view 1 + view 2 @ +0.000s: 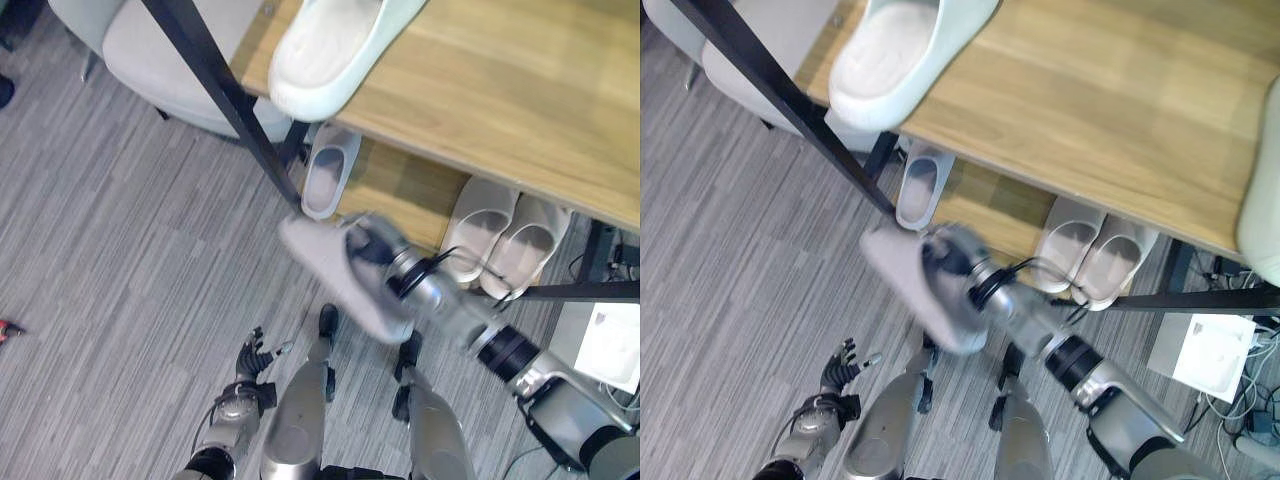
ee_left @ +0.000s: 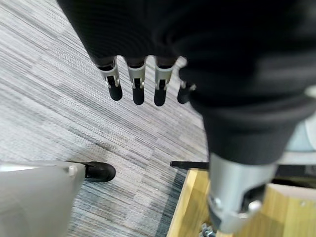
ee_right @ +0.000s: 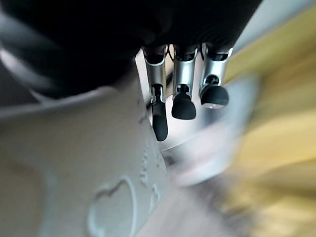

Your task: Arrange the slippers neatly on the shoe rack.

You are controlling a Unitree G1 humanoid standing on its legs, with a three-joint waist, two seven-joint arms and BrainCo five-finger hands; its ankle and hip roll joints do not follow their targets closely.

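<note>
**Grey slipper in the right hand, just short of the lower shelf**

From the left eye view, the right hand (image 1: 378, 252) is clamped on a grey slipper (image 1: 335, 275), carried in the air just in front of the shoe rack (image 1: 520, 110). Beyond the hand, on the lower shelf, a single grey slipper (image 1: 328, 170) lies toe-in, and off to the hand's right a pale pair (image 1: 505, 240) sits side by side. A mint slipper (image 1: 335, 45) rests on the top board, overhanging its edge. The left hand (image 1: 254, 358) hangs low, well apart from all this.

The right eye view shows the same: the held slipper sticks out past both sides of the hand, gripped about mid-length.

In the left wrist view the left hand's fingers (image 2: 138, 86) hang straight and relaxed over the floor, holding nothing.

In the right wrist view the right hand's fingers (image 3: 183, 103) curl down over the slipper's edge, with its moulded sole (image 3: 74, 187) pressed against the palm side.

It looks like moulded foam: light, a little squashy, not fragile, its smooth skin likely to slide in a loose grip. A hold across the middle, over the side wall, seems best; a grip nearer the toe would let the heel sag.
</note>
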